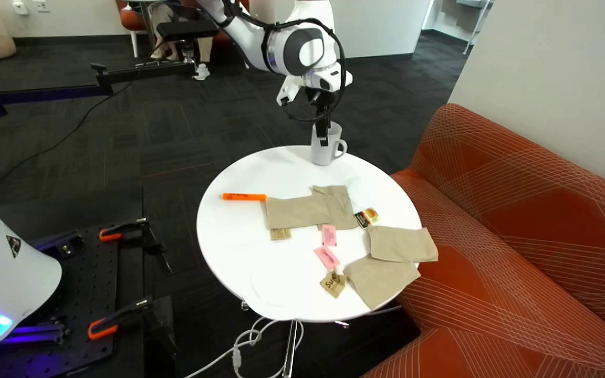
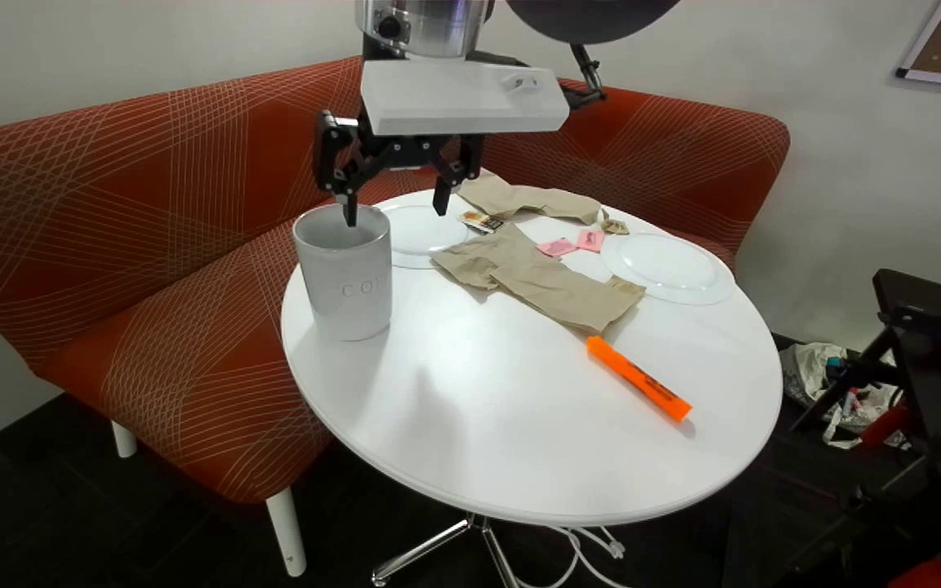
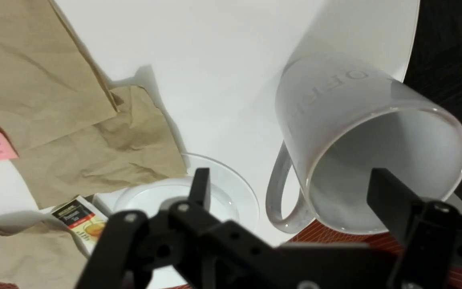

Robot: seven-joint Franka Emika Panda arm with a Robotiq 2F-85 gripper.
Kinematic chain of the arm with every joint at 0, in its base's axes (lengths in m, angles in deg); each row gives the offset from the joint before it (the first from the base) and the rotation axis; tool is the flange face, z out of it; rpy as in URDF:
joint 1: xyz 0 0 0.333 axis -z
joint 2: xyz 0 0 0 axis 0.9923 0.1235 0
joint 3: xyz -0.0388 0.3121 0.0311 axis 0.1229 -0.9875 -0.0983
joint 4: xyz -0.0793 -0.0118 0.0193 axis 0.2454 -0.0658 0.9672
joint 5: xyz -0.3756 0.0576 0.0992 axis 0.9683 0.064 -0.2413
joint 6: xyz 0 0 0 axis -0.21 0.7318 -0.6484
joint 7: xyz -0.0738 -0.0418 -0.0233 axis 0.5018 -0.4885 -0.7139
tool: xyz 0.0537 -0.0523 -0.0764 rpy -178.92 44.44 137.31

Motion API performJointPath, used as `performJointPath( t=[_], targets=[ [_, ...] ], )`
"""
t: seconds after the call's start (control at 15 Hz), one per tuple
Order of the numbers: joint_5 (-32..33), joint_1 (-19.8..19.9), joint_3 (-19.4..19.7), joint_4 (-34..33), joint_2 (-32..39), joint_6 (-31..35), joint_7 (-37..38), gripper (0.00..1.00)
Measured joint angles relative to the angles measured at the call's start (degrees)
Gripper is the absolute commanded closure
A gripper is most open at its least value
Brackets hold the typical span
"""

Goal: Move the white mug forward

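A red sofa patterned with pale lines runs beside the round white desk. Above the desk the end effector points down, its fingers spread wide apart. Several brown papers lie on the desk, some overlapping, with two clear plates near them. The white mug stands upright near the desk's rim, one fingertip over or inside its mouth, I cannot tell which, the other outside it on the handle side. An orange marker lies with one end just beside a brown paper; two pink packets lie among the papers.
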Motion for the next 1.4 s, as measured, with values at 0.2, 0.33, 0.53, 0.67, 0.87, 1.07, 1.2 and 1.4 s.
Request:
performJointPath(
  t=[0.2,0.33,0.53,0.67,0.87,1.07,1.2,1.4],
  targets=[
    [-1.95,-0.01,0.17,-3.24,3.01,-1.64,0.00,0.00],
    [-3.22,-0.01,0.17,-5.35,4.63,-3.64,0.00,0.00],
    [-4.29,-0.01,0.17,-8.32,6.54,-6.56,0.01,0.34],
    [-4.60,-0.01,0.17,-10.04,7.53,-7.95,0.08,0.49],
    [-4.67,-0.05,0.17,-12.18,8.74,-9.22,0.69,0.73],
    [-4.77,-0.14,0.17,-13.93,9.70,-10.45,0.72,0.95],
    [-4.87,-0.21,0.17,-14.74,10.16,-11.15,0.72,1.00],
    [-4.95,-0.39,0.18,-16.12,10.72,-13.16,0.76,0.97]
  ],
)
